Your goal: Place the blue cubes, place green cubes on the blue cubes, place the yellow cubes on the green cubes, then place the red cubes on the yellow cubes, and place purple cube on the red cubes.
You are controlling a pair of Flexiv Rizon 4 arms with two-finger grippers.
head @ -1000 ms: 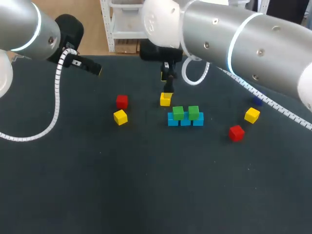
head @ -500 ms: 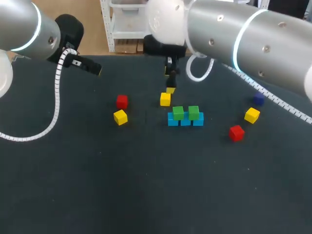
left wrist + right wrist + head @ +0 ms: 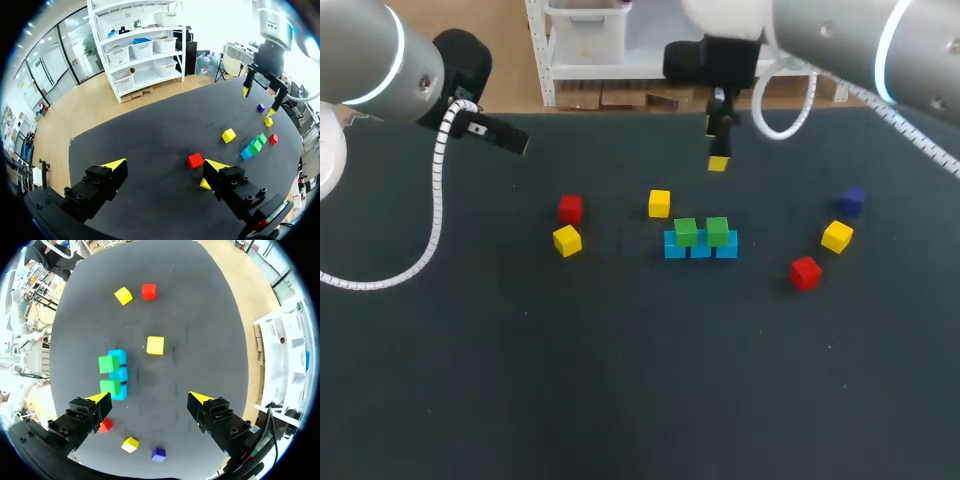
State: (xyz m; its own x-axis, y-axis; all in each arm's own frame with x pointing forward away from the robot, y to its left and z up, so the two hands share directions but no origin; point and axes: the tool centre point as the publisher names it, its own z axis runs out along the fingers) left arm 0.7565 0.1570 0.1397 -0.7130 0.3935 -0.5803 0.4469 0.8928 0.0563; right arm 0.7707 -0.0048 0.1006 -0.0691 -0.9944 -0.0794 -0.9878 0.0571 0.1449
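Note:
A row of blue cubes (image 3: 700,246) lies mid-table with two green cubes (image 3: 686,232) (image 3: 717,231) on top. Loose around it are yellow cubes (image 3: 659,203) (image 3: 567,240) (image 3: 837,236), red cubes (image 3: 570,208) (image 3: 805,272) and a purple cube (image 3: 852,200). My right gripper (image 3: 719,150) hangs open and empty high above the table's far side, behind the stack. Its wrist view looks down on the blue row (image 3: 119,374) and a yellow cube (image 3: 155,345) beyond its fingertips (image 3: 150,398). My left gripper (image 3: 500,135) is open and empty at the far left, with a red cube (image 3: 195,160) ahead of it.
The table is a dark mat (image 3: 620,380) with wide bare room toward the near side. A white coiled cable (image 3: 438,200) hangs from my left arm over the left part of the table.
My right gripper, open throughout, has lifted off from just above the yellow cube beside the stack and swung right and toward the far edge. The left arm and all cubes stayed still.

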